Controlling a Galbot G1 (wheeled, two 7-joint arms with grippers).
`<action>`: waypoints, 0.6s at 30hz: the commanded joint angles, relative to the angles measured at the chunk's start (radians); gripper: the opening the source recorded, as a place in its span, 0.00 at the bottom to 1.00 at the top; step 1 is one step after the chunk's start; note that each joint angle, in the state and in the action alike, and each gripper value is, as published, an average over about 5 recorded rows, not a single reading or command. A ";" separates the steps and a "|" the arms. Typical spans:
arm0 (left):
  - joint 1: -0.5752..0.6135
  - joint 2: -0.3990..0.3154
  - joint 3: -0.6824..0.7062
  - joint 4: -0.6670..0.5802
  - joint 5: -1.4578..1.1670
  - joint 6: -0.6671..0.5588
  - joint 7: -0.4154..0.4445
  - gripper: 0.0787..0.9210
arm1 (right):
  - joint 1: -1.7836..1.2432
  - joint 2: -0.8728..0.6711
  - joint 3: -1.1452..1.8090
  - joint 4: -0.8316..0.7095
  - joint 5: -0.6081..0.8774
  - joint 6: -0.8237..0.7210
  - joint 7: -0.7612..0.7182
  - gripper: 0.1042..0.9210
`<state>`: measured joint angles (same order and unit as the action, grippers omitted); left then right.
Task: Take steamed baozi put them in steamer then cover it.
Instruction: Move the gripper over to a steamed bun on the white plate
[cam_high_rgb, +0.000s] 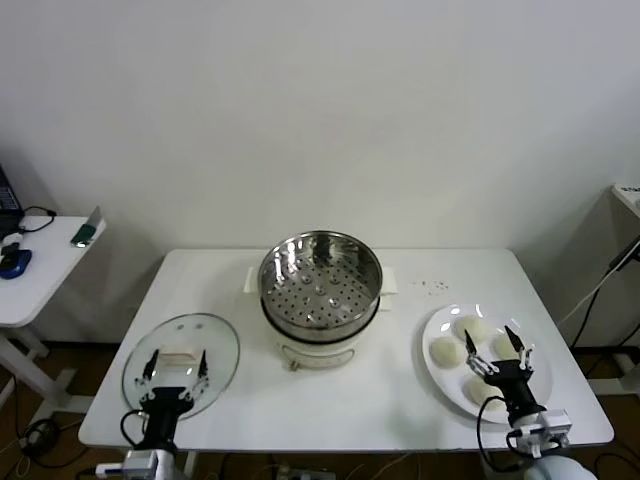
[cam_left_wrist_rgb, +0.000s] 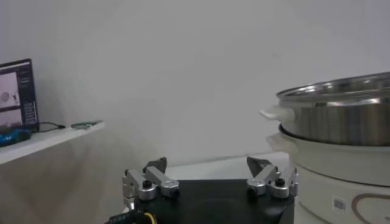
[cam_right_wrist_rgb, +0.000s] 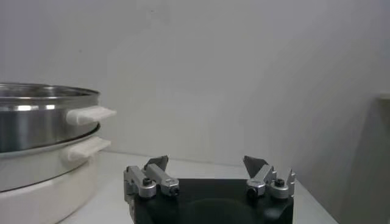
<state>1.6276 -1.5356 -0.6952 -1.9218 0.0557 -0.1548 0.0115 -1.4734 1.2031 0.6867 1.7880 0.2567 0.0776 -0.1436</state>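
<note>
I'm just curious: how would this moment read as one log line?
steamer empty, uncovered | baozi on plate | left gripper open over lid | right gripper open over plate

The steamer (cam_high_rgb: 320, 290) was shiny, polished metal on a smooth, glossy white base, probably plastic; the lid (cam_high_rgb: 181, 362) looked like clear glass; the baozi (cam_high_rgb: 443, 351) were smooth, matt dough; the table (cam_high_rgb: 400, 395) was matt white.

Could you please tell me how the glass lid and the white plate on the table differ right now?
The glass lid is see-through with a handle at its middle; the white plate is opaque and plain. The lid lies at the robot's left under the open left end effector; the plate lies at the right under the open right end effector. The plate carries steamed baozi; the lid carries none. Both are round and flat on the table.
</note>
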 joint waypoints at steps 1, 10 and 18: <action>0.000 0.005 0.005 0.004 0.006 -0.003 -0.011 0.88 | 0.091 -0.163 -0.010 -0.019 -0.093 -0.142 -0.113 0.88; -0.008 0.010 0.015 0.023 0.028 -0.003 -0.030 0.88 | 0.389 -0.631 -0.210 -0.207 -0.281 -0.304 -0.585 0.88; -0.026 0.015 0.014 0.040 0.047 0.033 -0.083 0.88 | 0.873 -0.772 -0.662 -0.422 -0.475 -0.218 -0.877 0.88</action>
<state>1.6103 -1.5255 -0.6814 -1.8940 0.0847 -0.1454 -0.0309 -1.0206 0.6734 0.3832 1.5554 -0.0343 -0.1235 -0.6894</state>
